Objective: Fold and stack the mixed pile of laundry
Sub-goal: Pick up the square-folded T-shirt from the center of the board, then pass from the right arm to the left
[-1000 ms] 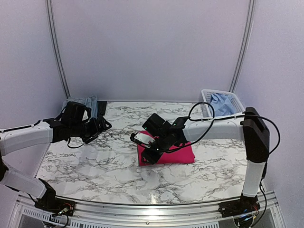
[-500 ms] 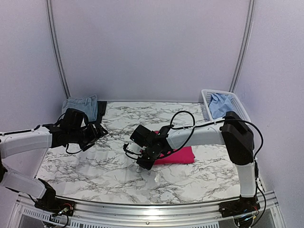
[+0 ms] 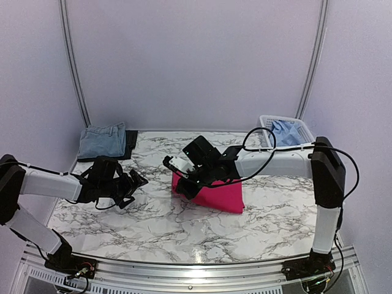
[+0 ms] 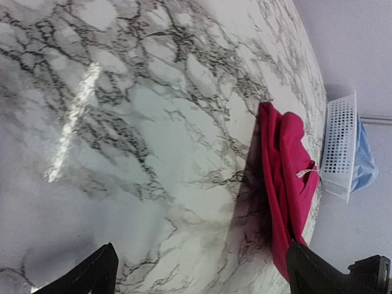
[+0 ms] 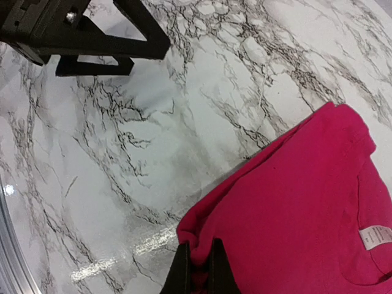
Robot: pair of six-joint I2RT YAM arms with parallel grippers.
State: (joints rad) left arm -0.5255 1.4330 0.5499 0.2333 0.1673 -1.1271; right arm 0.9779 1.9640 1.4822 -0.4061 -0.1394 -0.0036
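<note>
The bright pink-red T-shirt (image 3: 215, 191) lies on the marble table, its left edge raised. My right gripper (image 3: 185, 184) is shut on that edge; in the right wrist view the two fingers pinch a fold of the shirt (image 5: 294, 208) at my right gripper (image 5: 199, 271). My left gripper (image 3: 137, 181) is open and empty, low over the table left of the shirt. In the left wrist view the left gripper (image 4: 202, 275) faces the shirt (image 4: 285, 177). The folded denim piece (image 3: 102, 139) lies on a dark garment (image 3: 130, 143) at the back left. The light blue shirt (image 3: 285, 132) is in the basket.
The white slatted basket (image 3: 264, 122) stands at the back right corner; it also shows in the left wrist view (image 4: 339, 144). The left gripper's black fingers (image 5: 131, 37) show at the top left of the right wrist view. The table's front metal rail (image 3: 184, 269) runs along the near edge.
My right gripper has lifted the shirt's left edge and pulled it back and up. My left gripper has moved down, closer to the table.
</note>
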